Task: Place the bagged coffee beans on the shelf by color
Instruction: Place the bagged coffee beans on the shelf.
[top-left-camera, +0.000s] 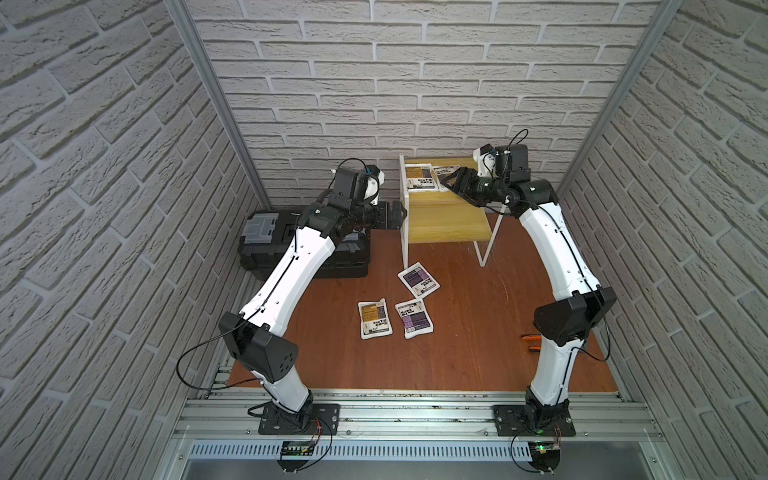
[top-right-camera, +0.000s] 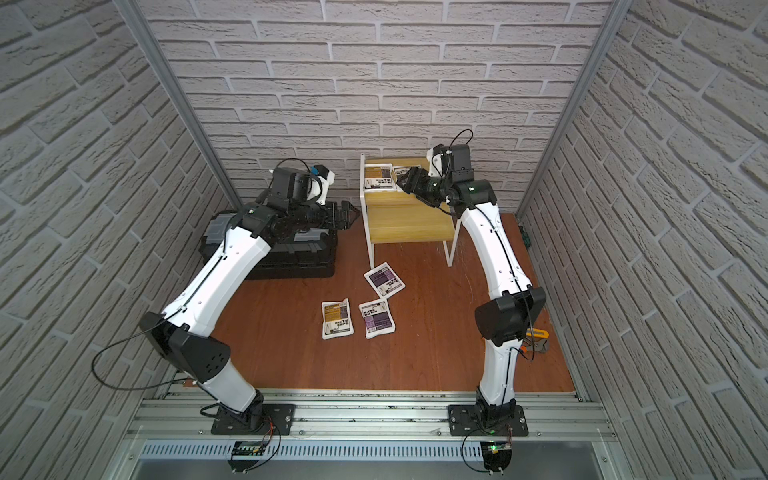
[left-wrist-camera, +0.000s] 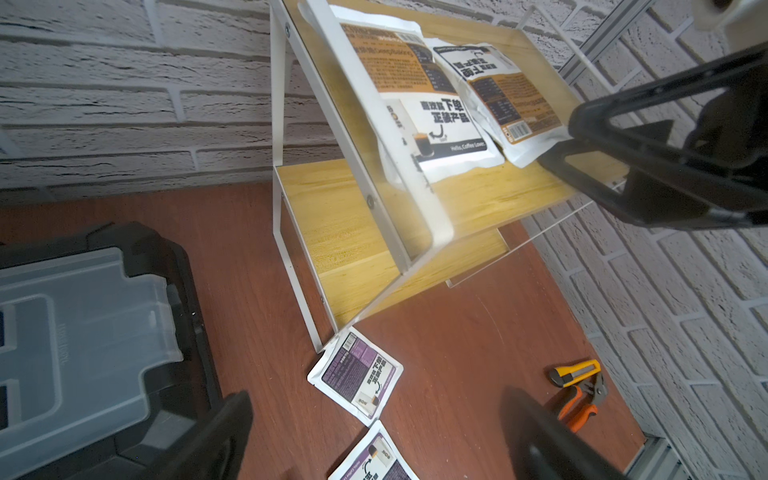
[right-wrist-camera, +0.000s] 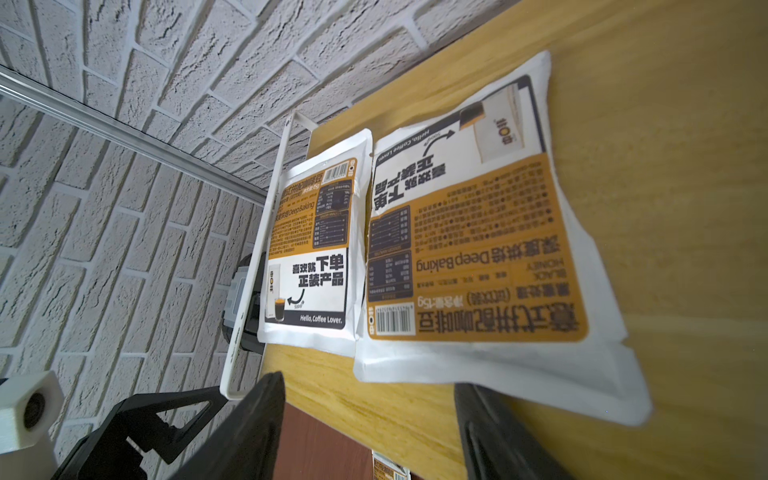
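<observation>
Two orange pouches (right-wrist-camera: 478, 257) are laid side by side on the top board of the shelf (top-left-camera: 444, 226), while a third orange pouch (top-left-camera: 375, 318) and two purple pouches (top-left-camera: 418, 279) are spread on the desk (top-left-camera: 478, 340). The right gripper (right-wrist-camera: 368, 386) is held at that board's edge, jaws parted and empty; the left gripper (top-left-camera: 399, 216) is poised beside the shelf, jaws likewise released. Each pouch is judged light, soft and slick, best pinched by a sealed edge. One purple pouch is crowded by the shelf's foot, so a careful approach is called for; the toolbox (top-left-camera: 266, 232) is set well apart.
</observation>
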